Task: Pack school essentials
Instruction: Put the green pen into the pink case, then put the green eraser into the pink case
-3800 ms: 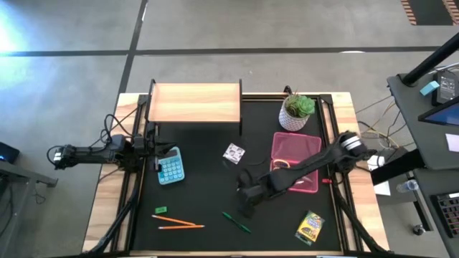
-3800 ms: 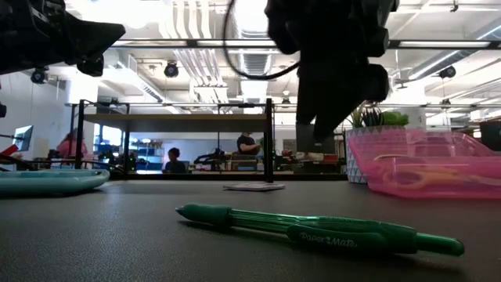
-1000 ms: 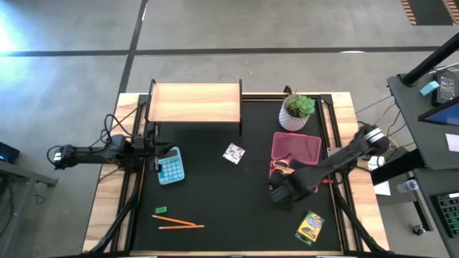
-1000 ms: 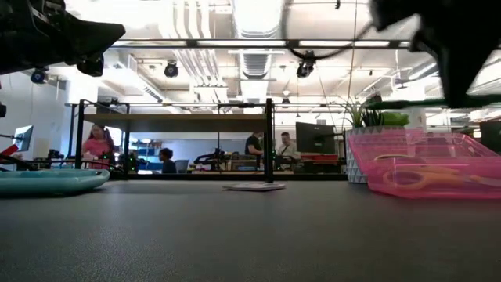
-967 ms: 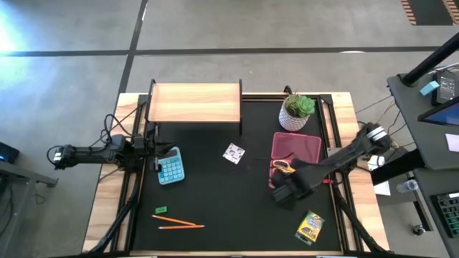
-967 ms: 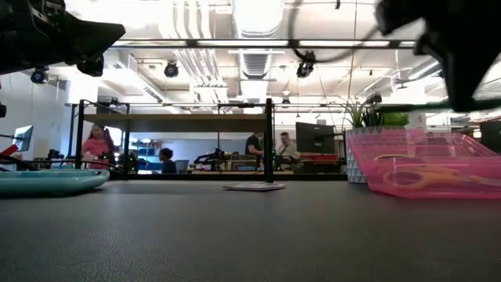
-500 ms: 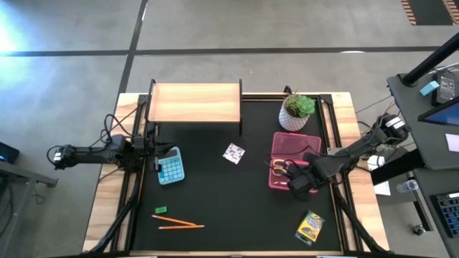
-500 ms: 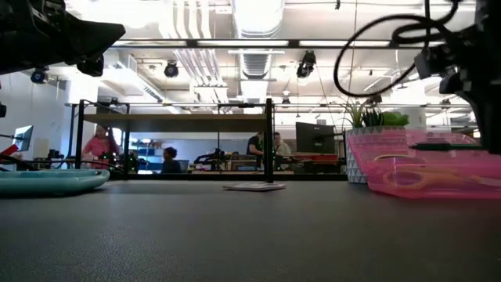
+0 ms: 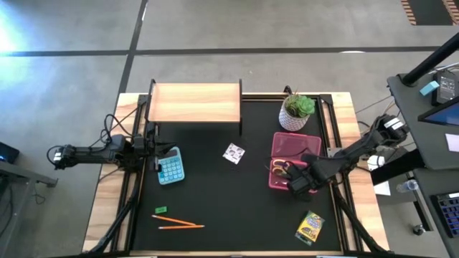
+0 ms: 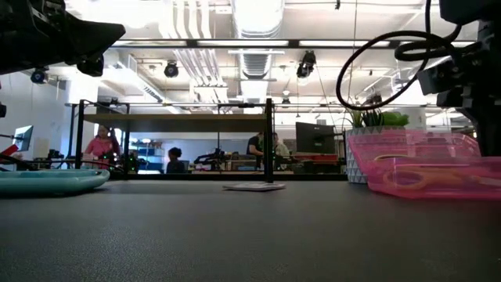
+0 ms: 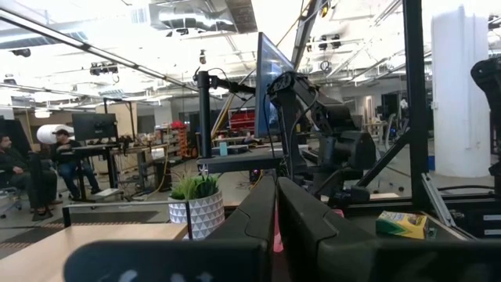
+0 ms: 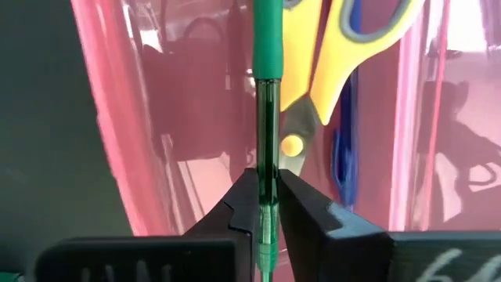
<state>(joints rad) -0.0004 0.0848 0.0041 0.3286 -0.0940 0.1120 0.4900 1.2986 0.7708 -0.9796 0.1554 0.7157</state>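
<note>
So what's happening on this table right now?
The right gripper, jaws shut on a green pen, holds it over the pink tray, which already contains yellow-handled scissors. The left gripper waits shut at the table's left edge by the calculator. The orange pencils, green eraser, crayon box and patterned card are not yet packed.

High cam looks down, low cam level; both share pink tray [image 9: 293, 147]

Two dark jointed arms, looping black cables, silver band near right elbow, black wedge-shaped jaws
</note>
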